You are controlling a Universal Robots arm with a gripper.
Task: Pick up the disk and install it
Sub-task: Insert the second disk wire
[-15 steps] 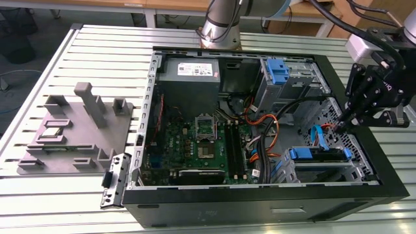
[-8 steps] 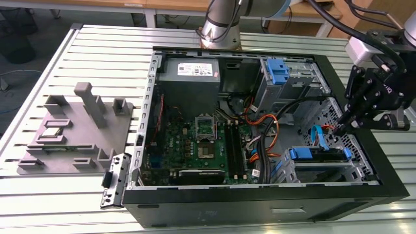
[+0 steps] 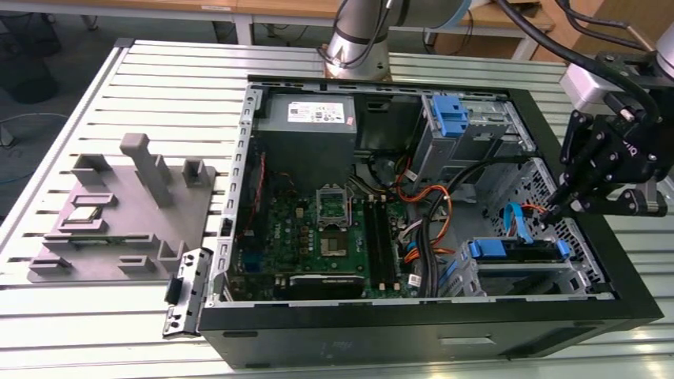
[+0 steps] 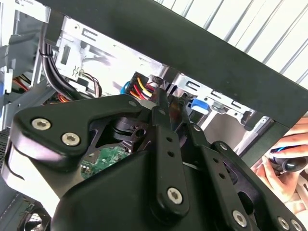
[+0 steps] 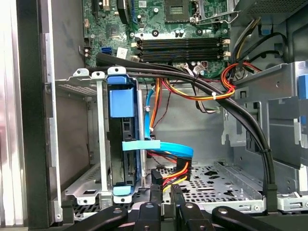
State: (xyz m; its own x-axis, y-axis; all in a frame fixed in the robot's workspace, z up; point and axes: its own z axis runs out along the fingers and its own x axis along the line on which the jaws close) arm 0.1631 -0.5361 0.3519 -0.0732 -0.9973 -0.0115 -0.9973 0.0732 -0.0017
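gripper (image 3: 558, 212) fingers slightly open, empty, over pc case (image 3: 421, 332); disk (image 5: 123, 144) sits upright in drive cage (image 5: 86, 144).

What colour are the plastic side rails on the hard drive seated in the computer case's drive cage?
Blue; the hard drive's plastic side rails show best in the first wrist view.

I see even, bright overhead light; glare whitens the slatted table (image 3: 158, 79) at 10 o'clock, case interior (image 3: 305, 158) shadowed.
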